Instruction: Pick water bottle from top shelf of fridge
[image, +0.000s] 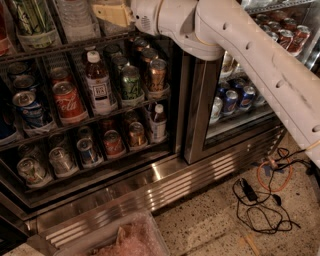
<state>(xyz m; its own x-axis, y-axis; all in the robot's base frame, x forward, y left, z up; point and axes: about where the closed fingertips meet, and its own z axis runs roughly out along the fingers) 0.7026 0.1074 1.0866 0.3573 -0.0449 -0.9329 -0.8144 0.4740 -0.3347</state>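
The fridge (150, 185) stands open, with a steel base and wire racks. On the top shelf (65, 47), a dark wire rack with a front rail, stands the water bottle (75, 20). It is clear and ribbed, and its upper part is cut off by the frame's top edge. My gripper (105, 12), yellowish at the tip, reaches in from the right on a white arm (240, 45). It is at the top shelf, right beside the bottle's right side. I cannot tell whether it touches the bottle.
A green can (30, 20) stands left of the bottle. The lower racks hold several cans and a white-capped brown-drink bottle (97, 82). A steel post (197, 105) divides off the glass door (235, 95). Cables (265, 195) lie on the floor, and a clear bin (125, 240) is at the bottom.
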